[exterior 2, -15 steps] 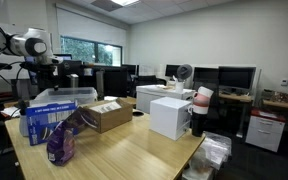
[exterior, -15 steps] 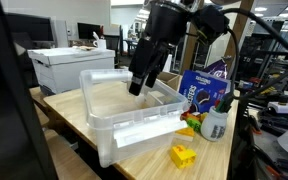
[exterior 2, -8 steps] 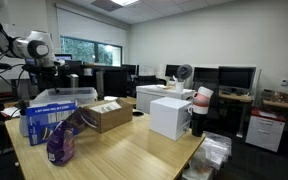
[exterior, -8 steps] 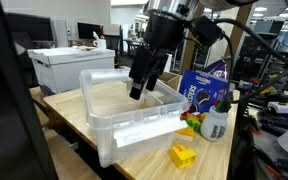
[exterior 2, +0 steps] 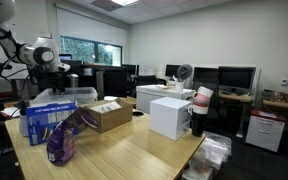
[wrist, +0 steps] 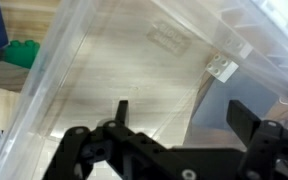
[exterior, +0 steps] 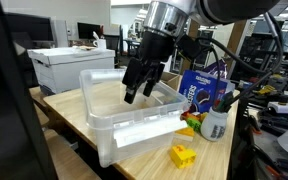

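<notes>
End effector apart, clamped on nothing, hanging tilted over the open top of a clear bin. Bin on counter, near its edge. Just beside bin: yellow block, green block, bottle, blue box. Behind, well apart: white box.

The wooden table bears a clear bin, yellow block, blue box, bottle.

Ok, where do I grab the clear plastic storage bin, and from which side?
Probably the rim of the clear plastic storage bin, from straight above: it stands upright and open-topped, and the thin wall should fit between the fingers of the open gripper.
</notes>
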Robot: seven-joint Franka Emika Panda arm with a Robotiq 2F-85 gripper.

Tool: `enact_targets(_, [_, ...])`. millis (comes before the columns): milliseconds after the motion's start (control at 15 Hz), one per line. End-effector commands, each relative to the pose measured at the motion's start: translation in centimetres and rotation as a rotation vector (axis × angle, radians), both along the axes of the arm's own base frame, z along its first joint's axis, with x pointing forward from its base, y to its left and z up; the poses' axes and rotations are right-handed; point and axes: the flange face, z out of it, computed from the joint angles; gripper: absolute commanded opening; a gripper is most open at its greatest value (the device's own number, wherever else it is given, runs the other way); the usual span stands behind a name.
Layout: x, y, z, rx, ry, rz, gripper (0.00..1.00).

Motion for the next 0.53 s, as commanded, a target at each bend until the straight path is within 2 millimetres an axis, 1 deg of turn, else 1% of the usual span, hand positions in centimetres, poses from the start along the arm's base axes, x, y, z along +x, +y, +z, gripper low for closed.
enact_targets(0, [0.4,1.1,-1.5,0.055,0.027,-0.046,1.0])
enact_targets(200, [0.6,1.8,-2.5,0.09,0.064,-0.078,1.0])
enact_targets(467, [1.2,2.2,-3.5,0.129,0.118,-0.158,1.0])
